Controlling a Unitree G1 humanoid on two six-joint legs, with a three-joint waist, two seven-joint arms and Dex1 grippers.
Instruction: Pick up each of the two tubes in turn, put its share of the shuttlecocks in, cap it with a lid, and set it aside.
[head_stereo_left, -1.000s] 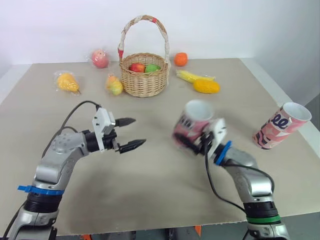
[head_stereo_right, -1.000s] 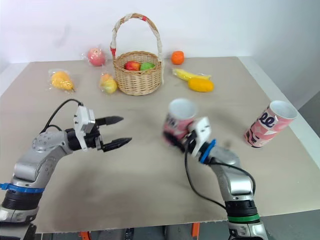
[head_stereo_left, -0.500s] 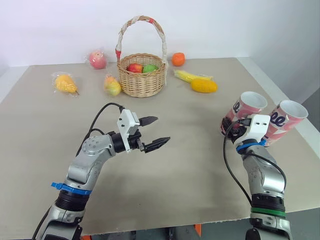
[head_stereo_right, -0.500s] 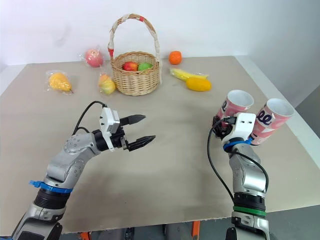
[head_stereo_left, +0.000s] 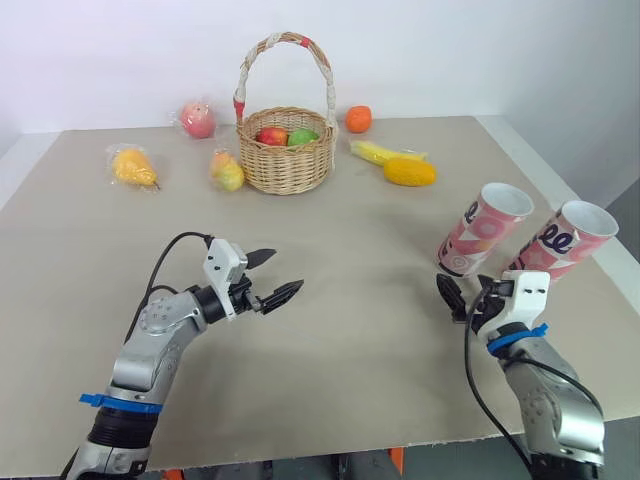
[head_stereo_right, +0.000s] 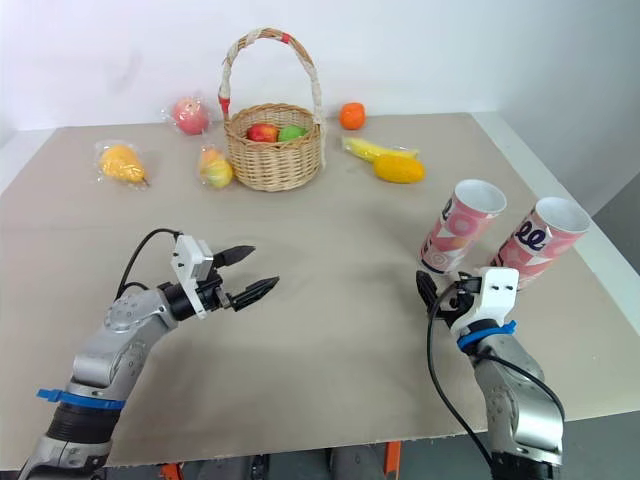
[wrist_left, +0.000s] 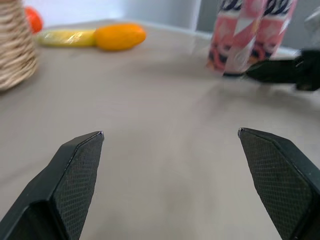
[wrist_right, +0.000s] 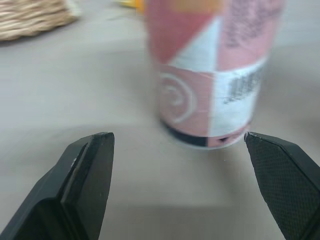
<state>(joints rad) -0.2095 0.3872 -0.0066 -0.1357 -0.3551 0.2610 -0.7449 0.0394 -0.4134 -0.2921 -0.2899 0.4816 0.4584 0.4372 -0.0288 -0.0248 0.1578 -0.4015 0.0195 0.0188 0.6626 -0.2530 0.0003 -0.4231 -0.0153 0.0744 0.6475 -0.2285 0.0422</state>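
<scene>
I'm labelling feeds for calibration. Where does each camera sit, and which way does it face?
Head stereo pair: on the head, looking forward and down over the table; both arms show, left end effector and right end effector open.
Left wrist: on that wrist, facing across the table at the tubes; its own spread fingers show.
Right wrist: facing the nearer tube base between its own fingers.
Shared: every view sees that tube.

Head eyes look down across the whole table (head_stereo_left: 330, 380) from its near edge; the right wrist camera sits close to a tube (wrist_right: 210, 75), the left wrist camera faces it from farther left
</scene>
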